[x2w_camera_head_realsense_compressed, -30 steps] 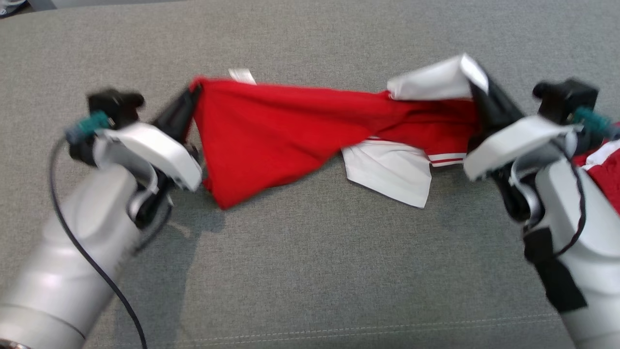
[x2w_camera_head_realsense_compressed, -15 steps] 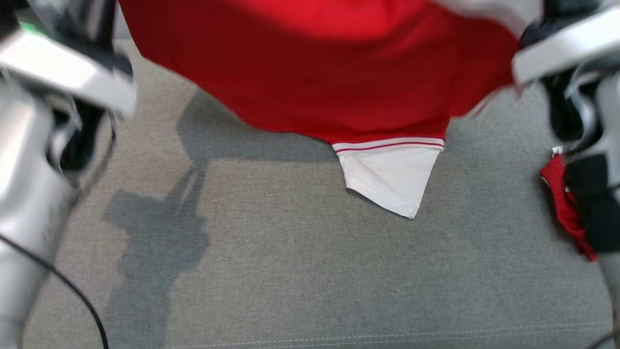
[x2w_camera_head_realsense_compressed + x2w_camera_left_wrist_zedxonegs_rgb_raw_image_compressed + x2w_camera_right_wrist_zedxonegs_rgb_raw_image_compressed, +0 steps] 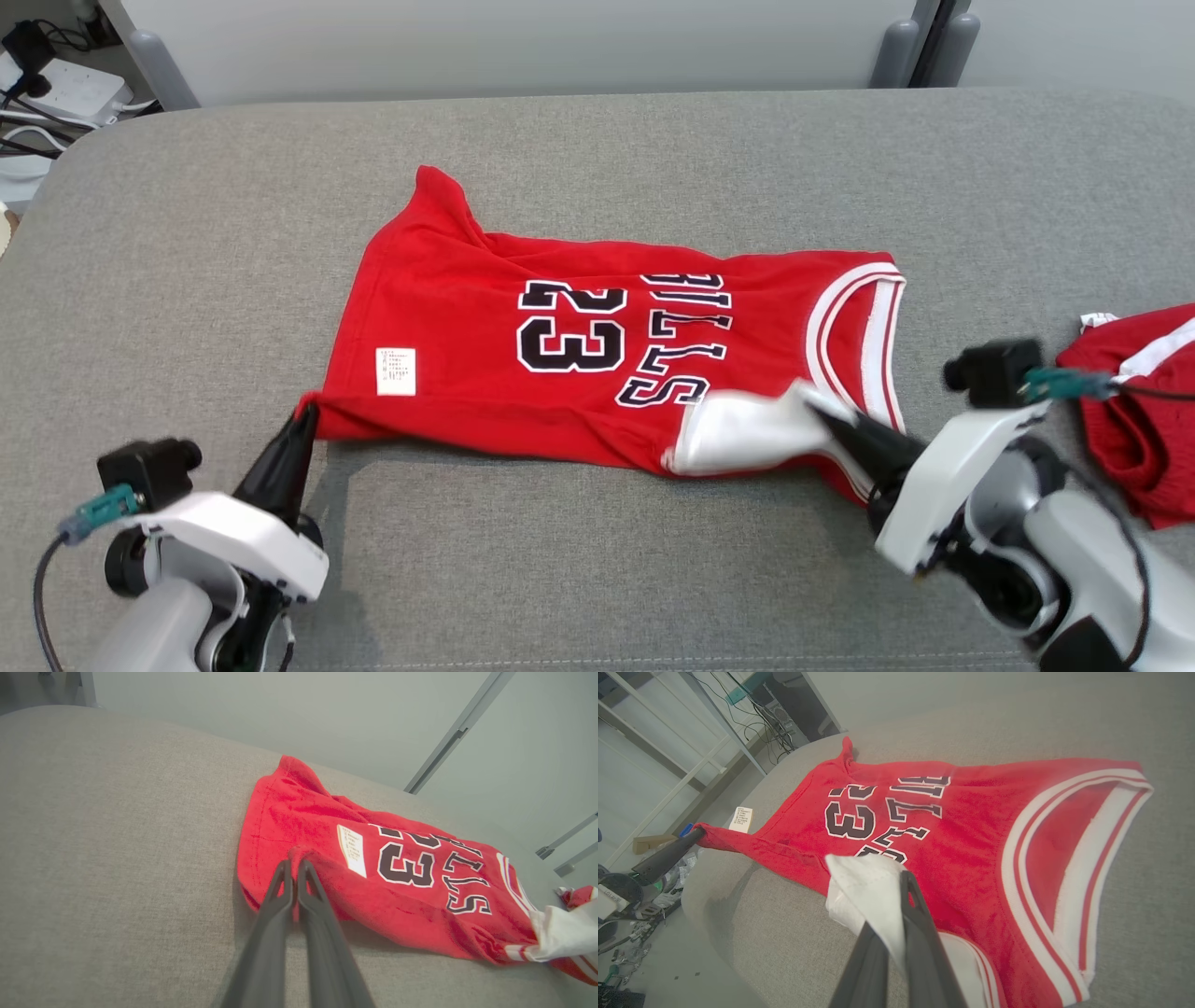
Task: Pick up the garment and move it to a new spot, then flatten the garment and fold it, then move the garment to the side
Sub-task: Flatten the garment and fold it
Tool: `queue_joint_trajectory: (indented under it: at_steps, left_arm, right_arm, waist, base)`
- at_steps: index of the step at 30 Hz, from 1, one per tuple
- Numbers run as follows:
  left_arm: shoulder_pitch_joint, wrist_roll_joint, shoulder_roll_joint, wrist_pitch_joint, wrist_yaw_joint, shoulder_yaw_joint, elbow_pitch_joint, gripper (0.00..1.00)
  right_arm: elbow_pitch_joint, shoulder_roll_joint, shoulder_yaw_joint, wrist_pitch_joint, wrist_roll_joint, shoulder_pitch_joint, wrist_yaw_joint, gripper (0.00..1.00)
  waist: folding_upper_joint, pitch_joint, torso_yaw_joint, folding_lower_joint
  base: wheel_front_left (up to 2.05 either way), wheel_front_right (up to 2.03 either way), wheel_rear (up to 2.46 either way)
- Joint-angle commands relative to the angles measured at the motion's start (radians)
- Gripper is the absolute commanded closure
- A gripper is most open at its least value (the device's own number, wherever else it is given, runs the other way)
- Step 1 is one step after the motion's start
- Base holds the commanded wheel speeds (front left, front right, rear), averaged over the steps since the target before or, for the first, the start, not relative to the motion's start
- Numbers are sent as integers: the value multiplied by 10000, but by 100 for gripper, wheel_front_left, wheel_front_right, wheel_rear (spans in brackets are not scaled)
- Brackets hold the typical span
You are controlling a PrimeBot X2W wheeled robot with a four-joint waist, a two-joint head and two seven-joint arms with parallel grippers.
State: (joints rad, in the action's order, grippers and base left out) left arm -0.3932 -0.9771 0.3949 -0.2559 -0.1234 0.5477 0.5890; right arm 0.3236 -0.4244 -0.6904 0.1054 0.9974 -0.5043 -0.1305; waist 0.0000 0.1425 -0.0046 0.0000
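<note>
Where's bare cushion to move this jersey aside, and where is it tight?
Bare cushion left of the jersey, along the far strip behind it, and in front between the left gripper and right gripper. Crowded on the right, where red shorts lie.

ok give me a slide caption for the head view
Left tool and right tool pinch the near edge of a red jersey laid out on the grey cushion.

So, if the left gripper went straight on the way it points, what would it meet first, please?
The red jersey: the left gripper is shut on its near corner, so it would push straight into more of that cloth, though depth beyond is unclear.
</note>
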Motion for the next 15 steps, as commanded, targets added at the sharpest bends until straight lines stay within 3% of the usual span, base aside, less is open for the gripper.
queue_joint_trajectory:
  at_steps: [1,6,10,11,12,15]
  left_arm:
    - [-65,142,326,-58,-73,-461,-11,100]
    - [-113,486,104,-58,-73,-883,279,100]
    - [-359,877,-107,-58,-73,-1173,491,100]
    - [-393,936,-161,-58,-73,-1165,534,100]
    - [-422,973,-217,-58,-73,-1127,569,100]
    - [-474,981,-376,-58,-73,-1001,603,100]
  right_arm:
    - [-218,-49,-258,69,181,204,-2,100]
    - [682,75,-660,-391,-250,-203,-2,100]
    - [1900,565,-568,-737,-616,-844,-2,100]
    - [2230,735,-525,-726,-591,-953,-2,55]
    - [2505,823,-580,-727,-703,-1087,-2,0]
    - [3114,1012,-603,-953,-885,-1368,-2,0]
  waist:
    - [0,18,14,0]
    - [0,110,125,0]
    - [0,189,212,0]
    - [0,216,227,0]
    - [0,247,246,0]
    - [0,360,296,0]
  base:
    - [0,0,0]
    - [0,0,0]
    - [0,0,0]
    - [0,0,0]
    - [0,0,0]
    - [0,0,0]
